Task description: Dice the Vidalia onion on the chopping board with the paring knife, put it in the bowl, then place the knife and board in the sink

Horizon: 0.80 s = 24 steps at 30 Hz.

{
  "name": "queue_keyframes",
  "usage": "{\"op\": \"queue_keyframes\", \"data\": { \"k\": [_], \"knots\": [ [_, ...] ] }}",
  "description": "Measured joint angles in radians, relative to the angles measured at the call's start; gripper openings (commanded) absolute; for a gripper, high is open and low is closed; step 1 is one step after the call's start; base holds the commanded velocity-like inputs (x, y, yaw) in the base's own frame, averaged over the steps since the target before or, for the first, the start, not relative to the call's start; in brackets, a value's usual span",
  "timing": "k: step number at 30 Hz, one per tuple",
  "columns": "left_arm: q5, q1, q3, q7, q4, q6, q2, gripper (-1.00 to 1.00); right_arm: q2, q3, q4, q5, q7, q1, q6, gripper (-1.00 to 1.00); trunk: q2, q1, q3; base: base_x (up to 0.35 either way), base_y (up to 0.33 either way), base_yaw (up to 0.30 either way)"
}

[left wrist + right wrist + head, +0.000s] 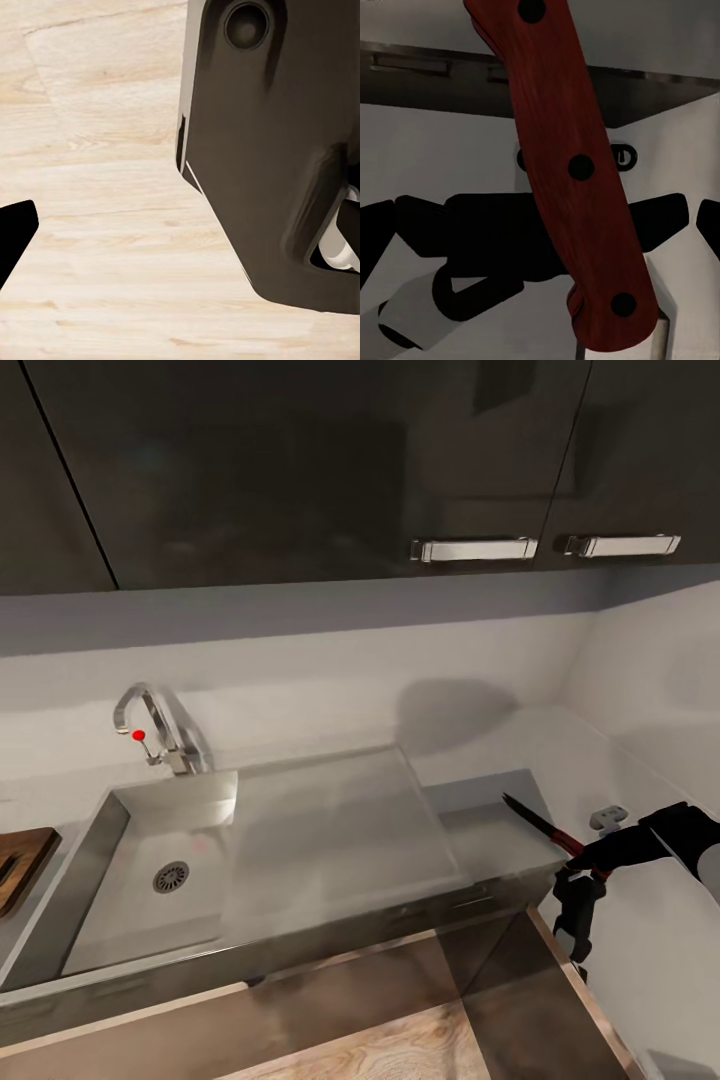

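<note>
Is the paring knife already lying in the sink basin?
No, the paring knife is held in the right claw, off to the side of the sink.

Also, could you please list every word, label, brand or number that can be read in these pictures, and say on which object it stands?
None can be read.
The paring knife handle bears three dark rivets, no lettering.
The sink and the cabinet handles carry no marks; the tap has a red knob, no label.

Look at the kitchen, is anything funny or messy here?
Nothing is spilled or broken. One unusual thing: the right gripper holds the paring knife in the air beside the sink, blade pointing up and toward the wall. The basin looks empty.
</note>
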Motion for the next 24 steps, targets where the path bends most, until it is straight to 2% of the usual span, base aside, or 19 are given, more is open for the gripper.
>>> {"op": "queue_keyframes", "data": {
  "k": [24],
  "knots": [
    [0.0,0.0,0.0,0.0,0.0,0.0,0.0,1.0,0.001,0.0,-0.002,0.0,-0.007,0.0,-0.001,1.0,0.0,0.0,0.0,0.0,0.0,0.0]
  ]
}}
